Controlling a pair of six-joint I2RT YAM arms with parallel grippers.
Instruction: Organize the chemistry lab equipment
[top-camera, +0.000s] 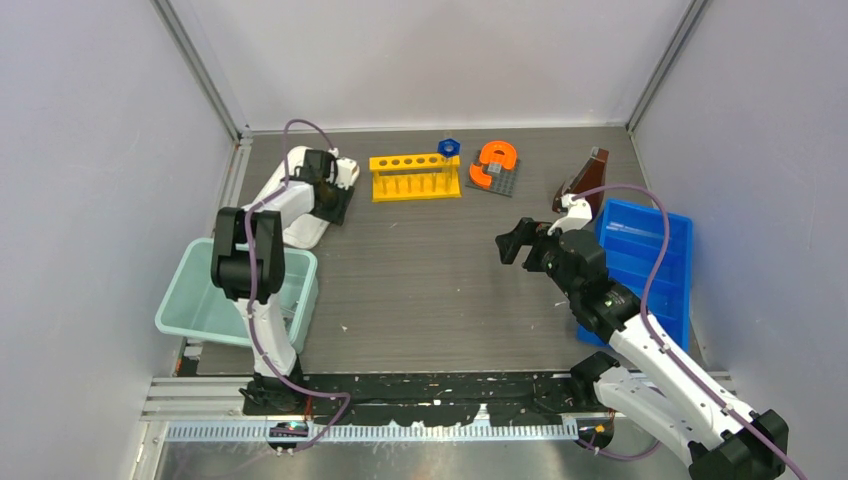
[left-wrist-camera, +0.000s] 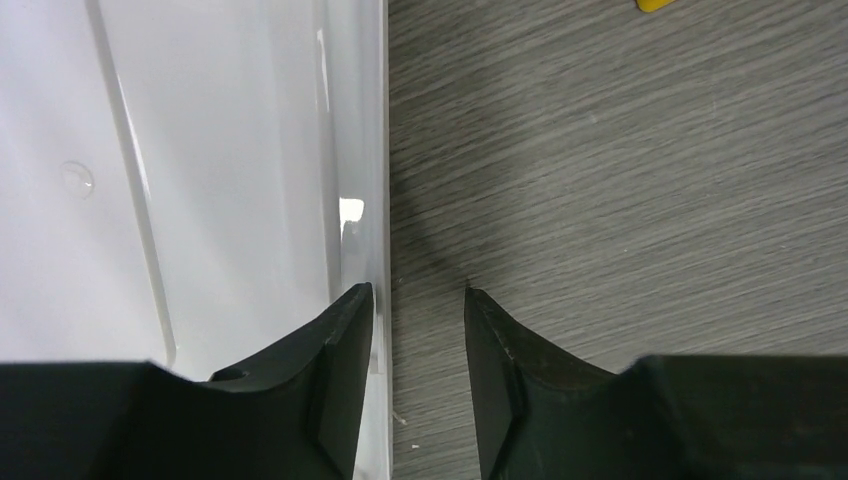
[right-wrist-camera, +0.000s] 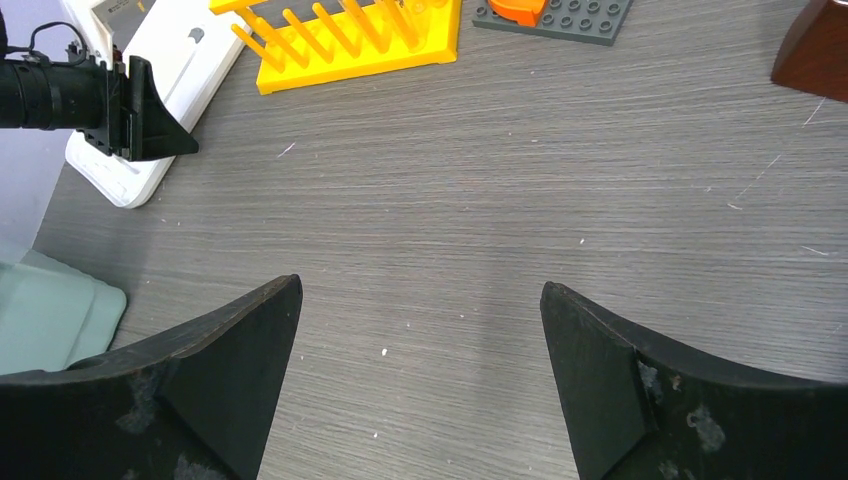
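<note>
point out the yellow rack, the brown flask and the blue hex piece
yellow rack (top-camera: 420, 161), top external view, on its holed top bar
brown flask (top-camera: 588, 180), top external view, on its sloped side
blue hex piece (top-camera: 449, 147), top external view, on its top

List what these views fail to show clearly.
- Teal bin: top view, left arm covers part of its inside.
- Blue tray: top view, right arm and cable cover its near compartments.
- Brown flask: right wrist view, cut off by the edge.
- Left gripper: left wrist view, contact with white tray rim unclear.
</note>
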